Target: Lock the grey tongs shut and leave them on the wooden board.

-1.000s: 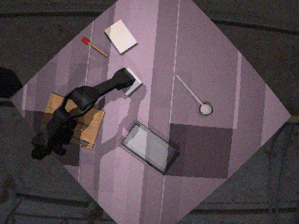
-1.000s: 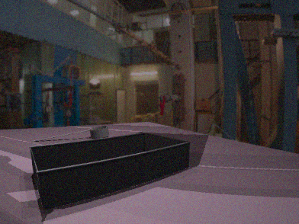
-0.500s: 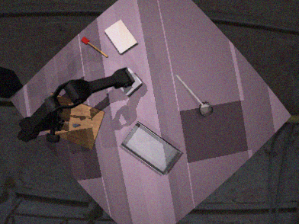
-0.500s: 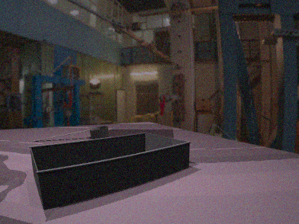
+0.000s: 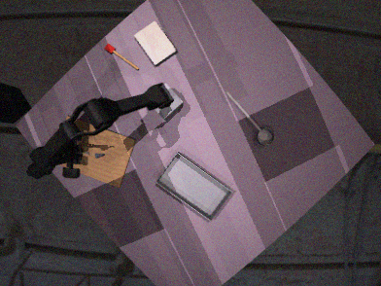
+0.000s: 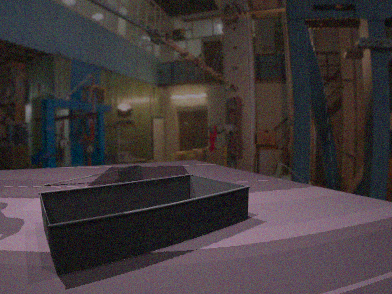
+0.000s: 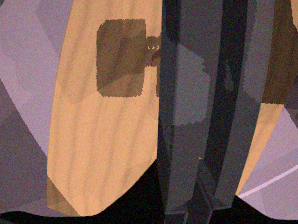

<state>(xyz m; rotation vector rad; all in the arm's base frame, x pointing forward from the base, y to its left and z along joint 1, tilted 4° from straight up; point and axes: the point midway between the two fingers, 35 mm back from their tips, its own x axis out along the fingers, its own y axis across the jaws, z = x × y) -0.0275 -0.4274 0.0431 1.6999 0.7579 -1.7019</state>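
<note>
My gripper [image 7: 173, 157] is shut on the grey tongs [image 7: 187, 90], whose two long arms run up the wrist view close together with a dark gap between them. The wooden board [image 5: 119, 162] [image 7: 95, 142] lies below and behind them, with shadows across it. In the top view the gripper is over the board's left part, mostly hidden by the arm's own links, and the tongs cannot be made out clearly. Which way the tips point, and whether the lock is engaged, cannot be told. The roasting tin [image 5: 184, 200] [image 6: 145, 231] has no tongs across it.
A ladle [image 5: 264, 136] lies on the far side of the table. A pale block [image 5: 155, 43] and a red-headed wooden stick [image 5: 125, 60] lie beyond the arm's base. The arm reaches from its base to the board, and the board is close to the table edge.
</note>
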